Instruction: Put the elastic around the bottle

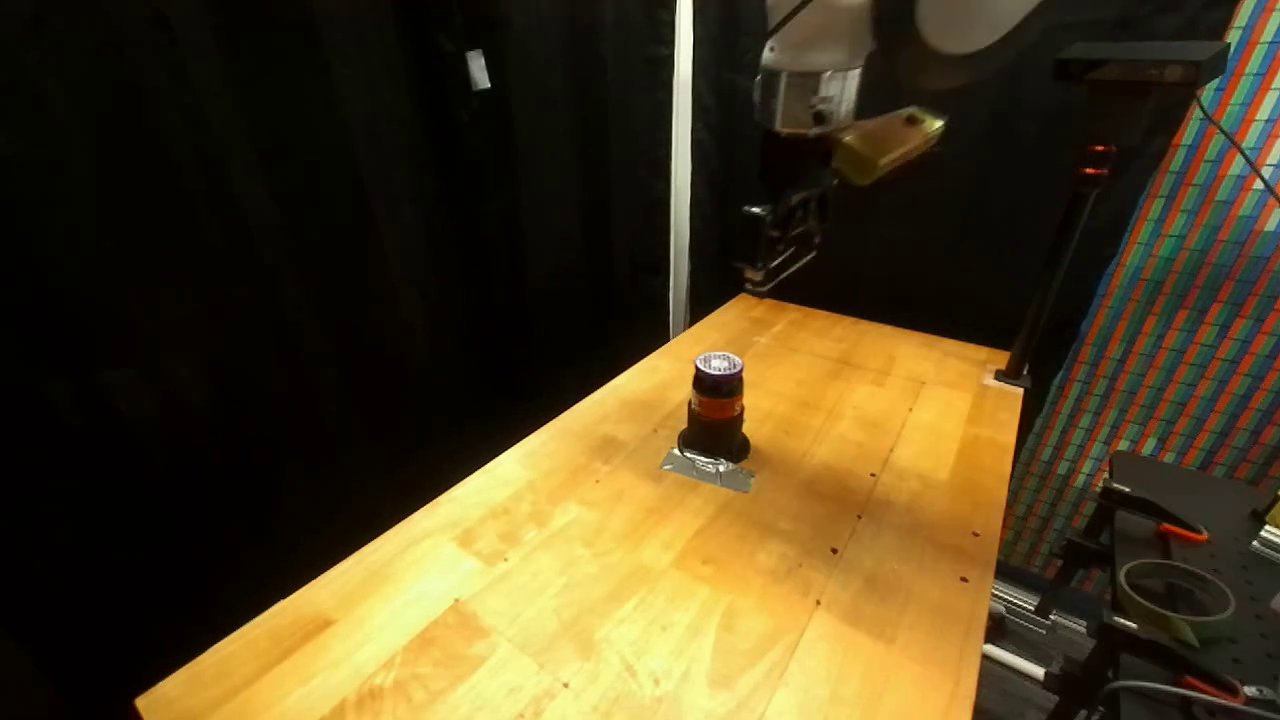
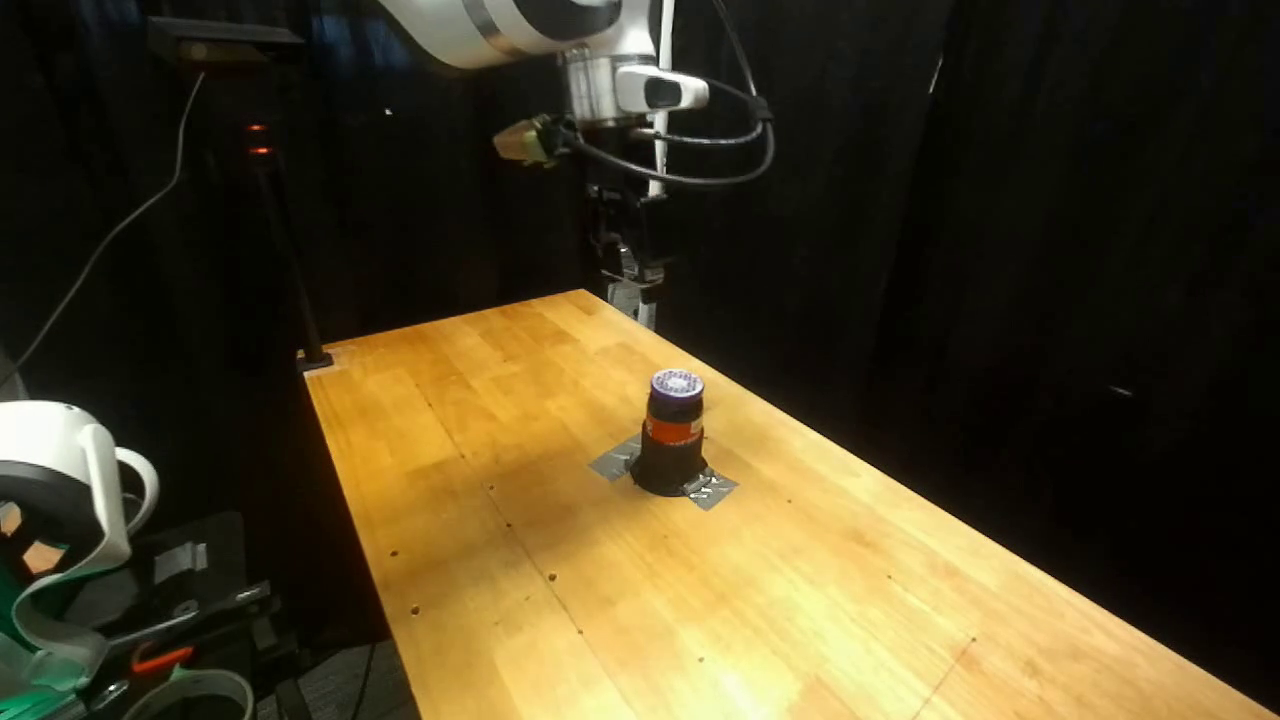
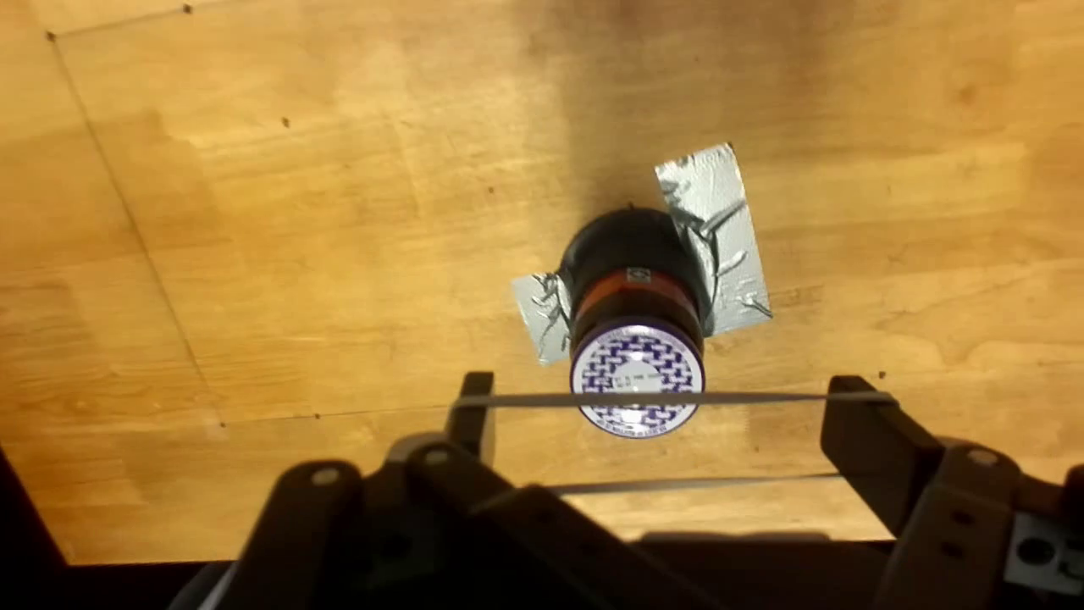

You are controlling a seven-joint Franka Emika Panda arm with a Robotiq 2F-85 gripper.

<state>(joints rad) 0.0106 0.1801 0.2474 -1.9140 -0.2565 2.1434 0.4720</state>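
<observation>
The small dark bottle stands upright on the wooden table in both exterior views (image 1: 717, 408) (image 2: 674, 430). It has an orange-red band and a white-and-purple patterned cap top. Its lower part sits in a black base. In the wrist view the bottle (image 3: 637, 352) is seen from above. My gripper (image 3: 660, 395) is open, and the elastic (image 3: 754, 397) is stretched as a loop around both fingers. One strand crosses in front of the cap in the wrist view. In both exterior views the gripper (image 1: 782, 262) (image 2: 632, 272) hangs well above the table, higher than the bottle and apart from it.
Silver tape (image 1: 707, 470) fixes the black base to the wooden table (image 1: 620, 580). A dark post (image 1: 1050, 260) carrying a camera stands at the table's far corner. Beside the table a cart (image 1: 1190, 500) holds a tape roll (image 1: 1228, 605). Black curtains hang behind.
</observation>
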